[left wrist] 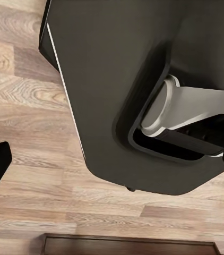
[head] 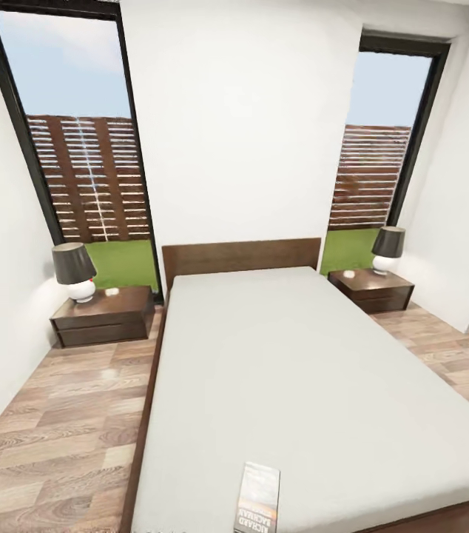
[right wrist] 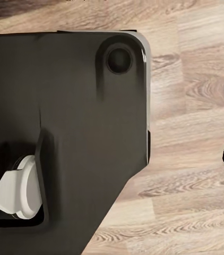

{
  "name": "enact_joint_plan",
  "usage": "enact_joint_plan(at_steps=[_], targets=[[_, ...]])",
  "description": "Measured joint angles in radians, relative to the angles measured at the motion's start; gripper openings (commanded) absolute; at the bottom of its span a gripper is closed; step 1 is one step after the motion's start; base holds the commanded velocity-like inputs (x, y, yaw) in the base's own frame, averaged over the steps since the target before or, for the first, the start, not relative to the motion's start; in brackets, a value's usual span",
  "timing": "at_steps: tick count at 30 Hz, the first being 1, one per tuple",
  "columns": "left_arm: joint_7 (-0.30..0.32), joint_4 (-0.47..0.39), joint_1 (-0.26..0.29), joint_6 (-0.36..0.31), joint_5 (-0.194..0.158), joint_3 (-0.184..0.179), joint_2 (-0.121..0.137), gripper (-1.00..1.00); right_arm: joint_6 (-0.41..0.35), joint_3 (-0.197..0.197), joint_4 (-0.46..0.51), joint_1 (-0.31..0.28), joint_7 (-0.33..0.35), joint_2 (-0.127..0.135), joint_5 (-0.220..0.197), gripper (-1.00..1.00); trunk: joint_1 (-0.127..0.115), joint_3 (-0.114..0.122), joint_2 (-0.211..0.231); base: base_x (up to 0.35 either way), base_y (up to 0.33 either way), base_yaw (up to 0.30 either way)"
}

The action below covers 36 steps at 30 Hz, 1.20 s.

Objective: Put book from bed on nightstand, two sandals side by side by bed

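The book [head: 257, 497] lies flat on the bed [head: 316, 370], at the mattress's foot edge, left of its middle. Farther off, a nightstand [head: 103, 316] stands beside each headboard corner, each carrying a lamp [head: 74, 272]. Neither pincer's state can be told; the wrist views show the robot's dark base [left wrist: 112, 95] over plank floor [left wrist: 22, 122].

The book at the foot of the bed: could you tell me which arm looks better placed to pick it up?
Probably the right, marginally: the book lies slightly right of the head view's centre, on the bed. Both wrist views look down at the robot's base and the floor, so neither arm is raised yet.
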<state>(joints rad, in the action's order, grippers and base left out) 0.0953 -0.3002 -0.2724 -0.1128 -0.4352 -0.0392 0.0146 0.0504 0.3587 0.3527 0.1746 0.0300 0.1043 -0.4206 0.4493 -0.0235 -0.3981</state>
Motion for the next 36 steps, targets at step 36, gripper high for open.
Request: enact_joint_plan(at_steps=[36], targets=[[0.000,0.000,0.000,0.002,0.000,0.000,0.000,1.00,0.000,0.000,0.000,0.000,0.003,0.000,0.000,1.00,0.000,0.000,0.000,0.060,-0.046,0.078]])
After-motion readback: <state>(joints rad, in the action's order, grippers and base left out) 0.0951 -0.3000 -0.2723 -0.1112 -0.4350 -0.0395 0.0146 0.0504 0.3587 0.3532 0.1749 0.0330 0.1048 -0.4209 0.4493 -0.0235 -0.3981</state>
